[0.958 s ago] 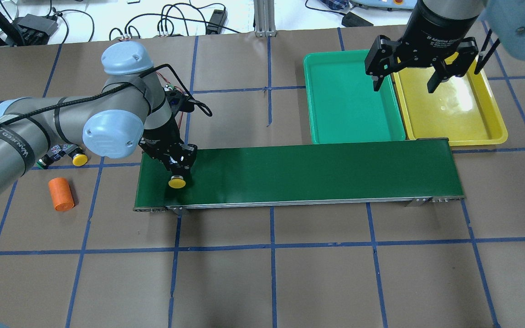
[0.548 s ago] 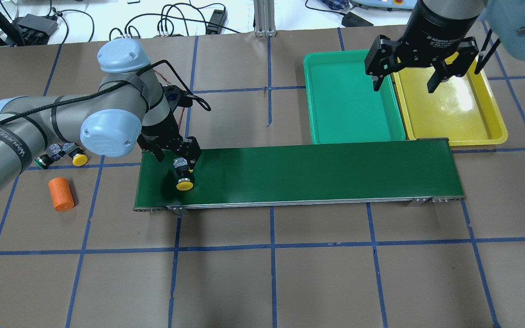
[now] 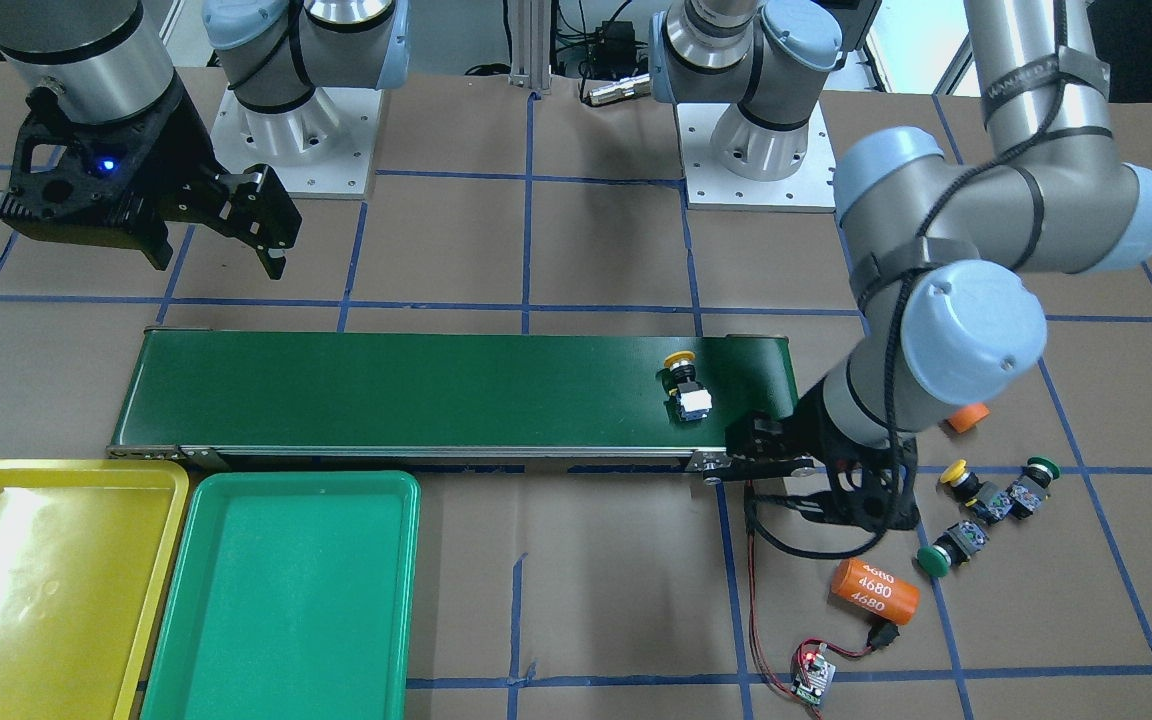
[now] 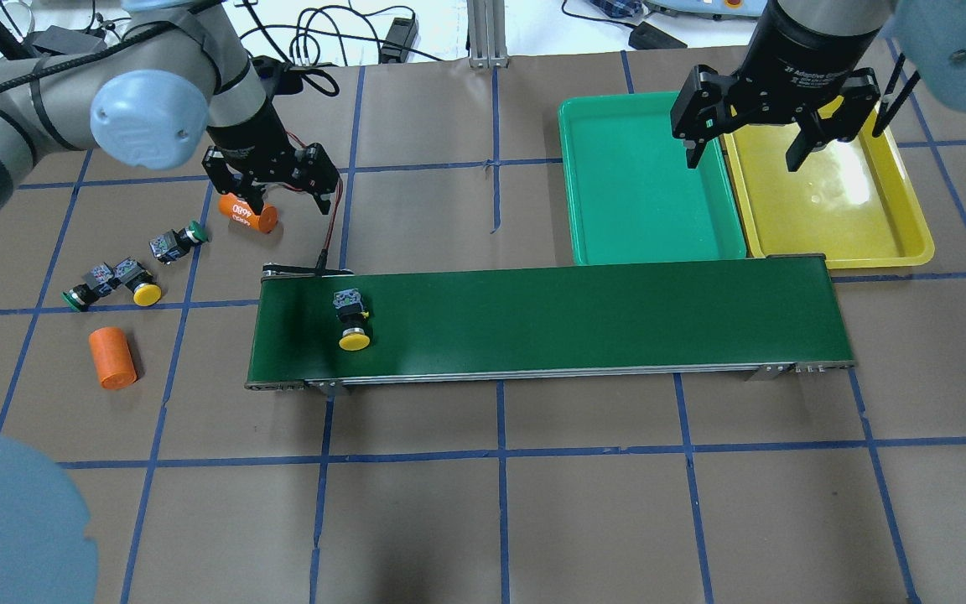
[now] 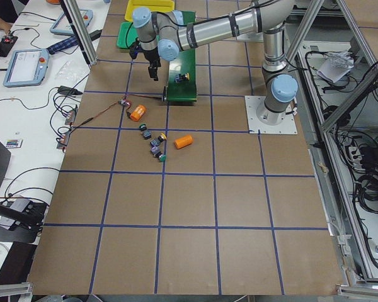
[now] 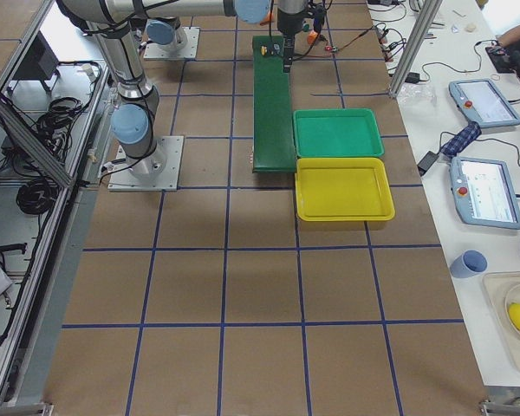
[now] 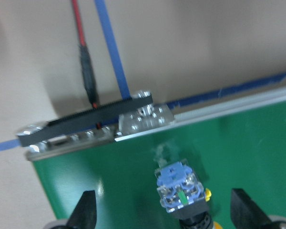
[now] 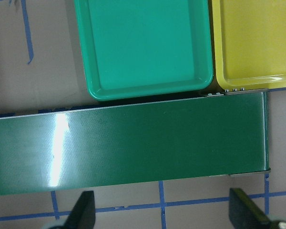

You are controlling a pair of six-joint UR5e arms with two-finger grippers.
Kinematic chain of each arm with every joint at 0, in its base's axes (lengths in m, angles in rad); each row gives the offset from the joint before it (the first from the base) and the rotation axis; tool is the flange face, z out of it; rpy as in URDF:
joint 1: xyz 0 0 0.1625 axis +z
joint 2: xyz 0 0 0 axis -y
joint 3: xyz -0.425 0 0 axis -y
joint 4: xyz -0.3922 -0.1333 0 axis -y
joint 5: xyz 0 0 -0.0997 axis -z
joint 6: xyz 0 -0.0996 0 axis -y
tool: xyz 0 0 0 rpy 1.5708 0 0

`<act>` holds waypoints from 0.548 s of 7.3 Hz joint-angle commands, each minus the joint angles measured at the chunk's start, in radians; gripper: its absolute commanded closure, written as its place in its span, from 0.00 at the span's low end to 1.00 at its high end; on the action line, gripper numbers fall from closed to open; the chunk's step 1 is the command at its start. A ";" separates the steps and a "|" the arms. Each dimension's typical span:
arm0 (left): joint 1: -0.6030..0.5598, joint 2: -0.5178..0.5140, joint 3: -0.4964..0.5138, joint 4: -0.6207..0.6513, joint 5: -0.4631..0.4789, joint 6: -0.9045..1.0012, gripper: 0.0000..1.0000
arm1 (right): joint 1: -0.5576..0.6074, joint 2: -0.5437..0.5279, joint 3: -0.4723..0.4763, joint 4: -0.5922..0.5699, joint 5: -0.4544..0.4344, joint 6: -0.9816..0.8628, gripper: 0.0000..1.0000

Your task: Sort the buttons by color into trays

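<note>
Cut off/hidden: L wrist cam crops the yellow button (image 4: 352, 323) at the frame bottom, cap barely in; only its grey-blue terminal block is sharp. Front cam: left pincer (image 4: 286, 197) sits mostly behind its own arm, which also covers nearly all of the plain orange cylinder (image 4: 111, 356). Overhead: right pincer (image 4: 743, 158) masks part of the yellow tray (image 4: 860, 214) & the green tray (image 4: 642, 184) rim beside it.

Pose: left arm comes in from the worktop's left edge, pincer raised off the conveyor belt (image 4: 575, 319) by its far left corner, jaws wide apart, nothing between. Right pincer hangs over the seam of the two trays, far right, jaws spread, empty.

Yellow button lies on its side near the belt's left end, cap toward the robot. Three other buttons (image 4: 137, 283) lie on the worktop left of the belt, 4680 cylinder (image 4: 246, 214) beyond them.

Vs 0.5 s ago: left pincer straddled the button on the belt; now clear of it, farther back. Button is a touch nearer the trays. A green-capped button (image 4: 174, 243), then under the arm, now shows. Right pincer unmoved.
</note>
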 commanded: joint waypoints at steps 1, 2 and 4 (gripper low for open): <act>0.070 -0.191 0.164 0.030 -0.002 -0.171 0.00 | -0.001 0.000 0.000 0.007 -0.001 0.000 0.00; 0.080 -0.225 0.147 0.033 0.002 -0.244 0.00 | -0.001 0.000 0.000 0.008 -0.001 0.000 0.00; 0.144 -0.238 0.102 0.027 0.004 -0.331 0.00 | 0.001 -0.002 0.000 0.008 -0.001 0.000 0.00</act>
